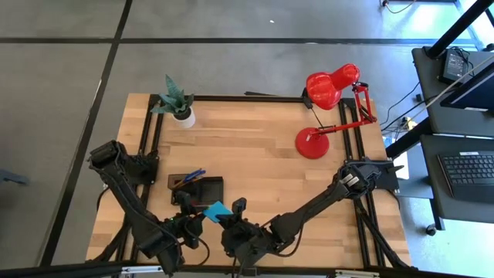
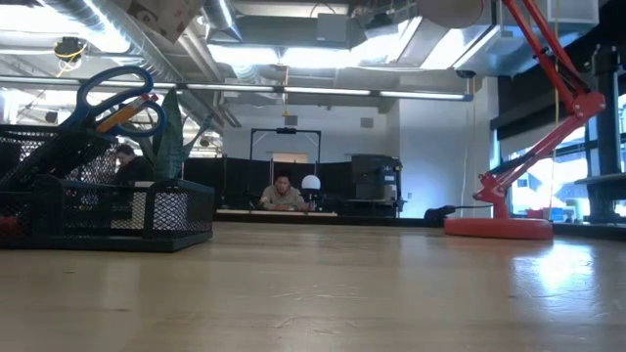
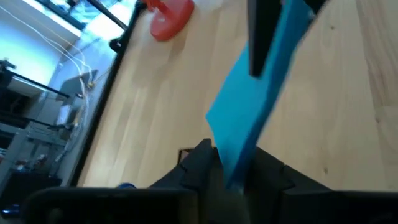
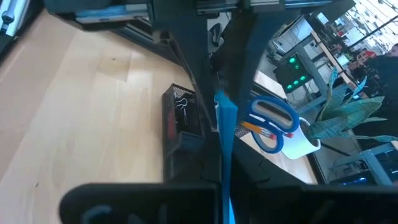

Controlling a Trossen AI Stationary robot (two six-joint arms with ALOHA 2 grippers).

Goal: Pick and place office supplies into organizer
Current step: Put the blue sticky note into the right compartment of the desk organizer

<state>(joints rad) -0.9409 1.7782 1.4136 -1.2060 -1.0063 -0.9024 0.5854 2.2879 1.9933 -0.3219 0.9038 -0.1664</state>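
Open-plan lab: exposed ceiling ducts (image 2: 147, 39), workstation desks (image 2: 293, 207).

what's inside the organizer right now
The black mesh organizer holds blue-handled scissors and an orange pencil standing upright, with small clips in a side compartment. The other compartments' contents are hidden by the arms.

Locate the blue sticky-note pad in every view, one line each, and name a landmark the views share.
High view: the blue sticky-note pad is low and centre, just below the organizer, between the two grippers.
Low view: not in it.
Left wrist view: the pad fills the centre, gripped by the left gripper.
Right wrist view: seen edge-on at centre, in the right gripper.
Shared landmark: the organizer and the blue-handled scissors in it.
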